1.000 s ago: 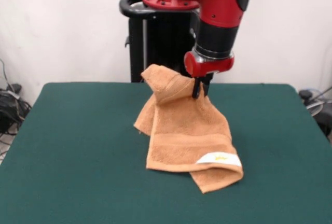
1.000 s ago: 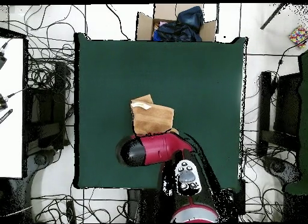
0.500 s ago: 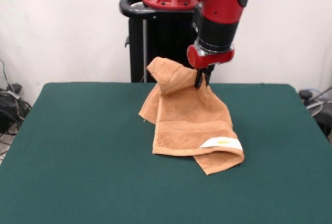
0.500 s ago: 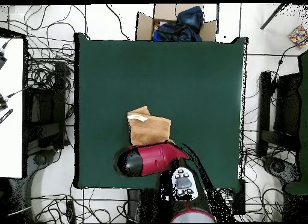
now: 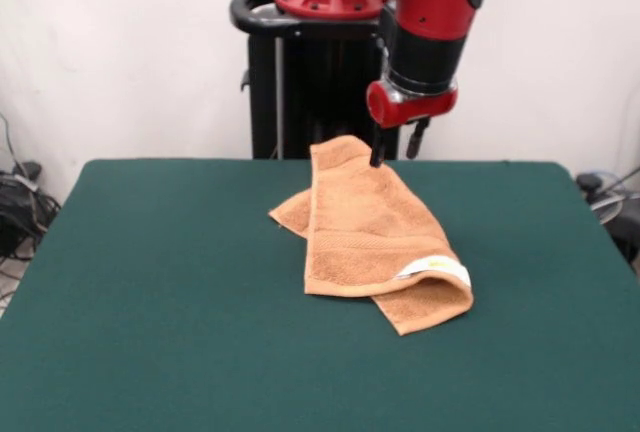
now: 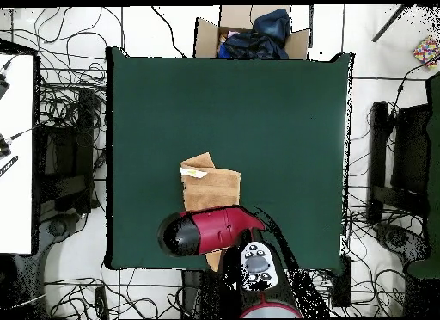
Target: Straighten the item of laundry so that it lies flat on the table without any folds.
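Note:
The orange-tan towel (image 5: 372,235) lies on the green table (image 5: 150,282) a little right of centre, folded over itself, with a lower layer sticking out at its left and near right. Its white label (image 5: 437,269) sits on the near right fold. My gripper (image 5: 397,147) hangs open just above the towel's far edge, with nothing between its fingers. One fingertip (image 5: 377,155) is close to the cloth. In the overhead view the towel (image 6: 210,186) shows on the table (image 6: 275,119) with the red arm (image 6: 210,232) covering its robot-side edge and hiding the gripper.
A cardboard box with dark clothes (image 6: 249,33) stands past the table's far edge in the overhead view. Cables lie on the floor all round. A white surface (image 6: 15,153) is at the left, and dark stands (image 6: 391,162) at the right.
The gripper has opened and let go of the towel's raised far end. That end has dropped away from the rest of the towel, towards the robot. The arm has drawn back towards the robot's side.

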